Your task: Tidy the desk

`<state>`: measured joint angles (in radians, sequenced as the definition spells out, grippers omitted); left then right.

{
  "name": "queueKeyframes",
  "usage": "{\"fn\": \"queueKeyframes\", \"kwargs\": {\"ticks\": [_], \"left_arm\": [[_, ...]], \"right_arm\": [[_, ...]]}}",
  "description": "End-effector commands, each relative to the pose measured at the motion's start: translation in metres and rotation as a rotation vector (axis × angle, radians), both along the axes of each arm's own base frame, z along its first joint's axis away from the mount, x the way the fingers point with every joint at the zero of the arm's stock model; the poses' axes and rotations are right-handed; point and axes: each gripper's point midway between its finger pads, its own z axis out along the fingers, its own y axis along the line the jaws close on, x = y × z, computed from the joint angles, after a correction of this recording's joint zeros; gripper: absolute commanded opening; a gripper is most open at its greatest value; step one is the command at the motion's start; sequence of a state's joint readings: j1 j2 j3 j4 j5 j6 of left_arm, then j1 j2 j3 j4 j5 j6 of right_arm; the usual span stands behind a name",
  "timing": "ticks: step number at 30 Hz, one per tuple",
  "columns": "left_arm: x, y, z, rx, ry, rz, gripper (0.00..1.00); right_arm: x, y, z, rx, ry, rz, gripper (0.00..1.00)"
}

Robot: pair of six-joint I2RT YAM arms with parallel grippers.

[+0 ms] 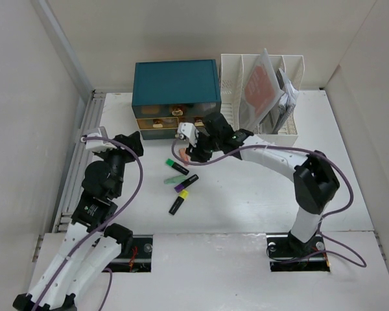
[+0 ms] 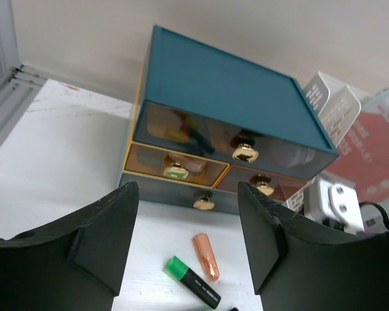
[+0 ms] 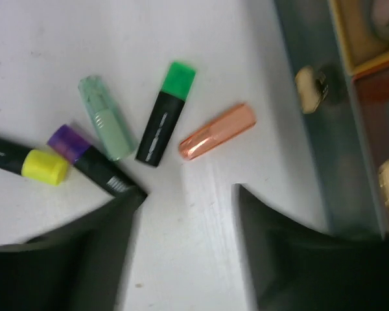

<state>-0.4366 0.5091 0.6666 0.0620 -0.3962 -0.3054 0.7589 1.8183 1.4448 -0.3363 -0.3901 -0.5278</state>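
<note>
— Scanning left to right. Noted left end effector (image 1: pixel 128 144) poised high, short of teal drawer box (image 1: pixel 175 81), fingers spread wide, gripping nothing. White tabletop (image 1: pixel 233 207) underneath, running from arm bases to back wall.

— Middle?

— Logged loose clutter just in front of drawers: yellow-capped marker (image 3: pixel 32 165), purple-capped marker (image 3: pixel 94 162), pale green tube (image 3: pixel 106 126), green-capped marker (image 3: pixel 167 113), copper tube (image 3: pixel 217 131). All lying flat, bunched close. Butt of green-capped marker near copper tube's end, apart from it.

— Right side?

— Found right end effector (image 3: pixel 185 201) above that cluster, parted, empty, nearest copper tube. White file rack (image 1: pixel 230 78) further right, at back of tabletop.

— Step in hand?

— Probably picking copper tube. Suggest turning wrist to straddle it across its narrow width, centring before descent, keeping one finger clear of green-capped marker. Close gently: smooth and round, so likely to roll or squirt out. Lift straight up.
</note>
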Motion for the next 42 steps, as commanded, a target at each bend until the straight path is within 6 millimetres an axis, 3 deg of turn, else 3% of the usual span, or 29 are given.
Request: {"fn": "queueKeyframes", "kwargs": {"ticks": [1,2,4,6,7,10,11,15,17,19,24,26,28,29,30,32,35,37,38,39,42], "left_arm": [[0.003,-0.011,0.008,-0.004,-0.029,-0.051,0.59],[0.002,-0.013,0.008,-0.003,-0.029,-0.063,0.59],[0.004,-0.016,0.005,0.011,-0.022,-0.078,0.59],[0.003,-0.019,0.006,0.013,-0.022,-0.098,0.6],[0.005,-0.02,0.003,0.016,-0.014,-0.098,0.61],[0.005,-0.022,0.003,0.017,-0.014,-0.108,0.61],[0.005,-0.022,0.003,0.017,-0.014,-0.108,0.61],[0.004,-0.025,0.006,0.015,-0.024,-0.127,0.61],[0.004,-0.025,0.006,0.015,-0.024,-0.127,0.61],[0.006,-0.028,0.003,0.02,-0.014,-0.136,0.61],[0.014,-0.049,-0.011,0.043,0.028,-0.228,0.62],[0.023,-0.06,-0.023,0.058,0.068,-0.267,0.62],[0.025,-0.079,-0.031,0.056,0.09,-0.352,0.7],[0.033,-0.088,-0.041,0.047,0.132,-0.377,0.71],[0.036,-0.094,-0.051,0.038,0.168,-0.401,0.73],[0.046,-0.113,-0.061,0.006,0.2,-0.465,0.74],[0.061,-0.12,-0.068,-0.064,0.233,-0.445,0.74],[0.066,-0.136,-0.069,-0.077,0.228,-0.435,0.74],[0.073,-0.135,-0.061,-0.101,0.185,-0.384,0.7],[0.075,-0.147,-0.071,-0.099,0.205,-0.381,0.67],[0.094,-0.151,-0.077,-0.117,0.23,-0.276,0.6]], "right_arm": [[0.005,-0.005,0.018,0.06,-0.108,-0.053,0.55],[0.009,-0.01,0.026,0.07,-0.135,-0.094,0.35],[0.04,-0.033,0.028,0.061,-0.167,-0.278,0.0],[0.057,-0.044,0.034,0.097,-0.134,-0.345,0.0],[0.063,-0.054,0.032,0.117,-0.094,-0.34,0.02],[0.068,-0.061,0.032,0.15,-0.041,-0.331,0.85],[0.069,-0.063,0.029,0.145,-0.025,-0.33,1.0],[0.065,-0.063,0.035,0.172,0.006,-0.314,1.0],[0.061,-0.066,0.049,0.187,-0.024,-0.306,1.0],[0.058,-0.071,0.051,0.143,-0.107,-0.301,1.0],[0.051,-0.097,0.13,0.24,-0.345,-0.406,1.0],[0.057,-0.115,0.159,0.296,-0.378,-0.47,1.0],[0.063,-0.142,0.186,0.327,-0.414,-0.564,1.0],[0.064,-0.153,0.188,0.331,-0.408,-0.592,1.0],[0.062,-0.162,0.206,0.386,-0.406,-0.617,1.0],[0.068,-0.186,0.215,0.44,-0.378,-0.706,1.0],[0.058,-0.199,0.229,0.518,-0.295,-0.675,1.0],[0.05,-0.204,0.242,0.567,-0.274,-0.675,1.0],[0.049,-0.209,0.246,0.578,-0.279,-0.689,1.0],[0.046,-0.21,0.25,0.584,-0.286,-0.687,1.0],[0.043,-0.217,0.258,0.608,-0.291,-0.711,1.0]]}}
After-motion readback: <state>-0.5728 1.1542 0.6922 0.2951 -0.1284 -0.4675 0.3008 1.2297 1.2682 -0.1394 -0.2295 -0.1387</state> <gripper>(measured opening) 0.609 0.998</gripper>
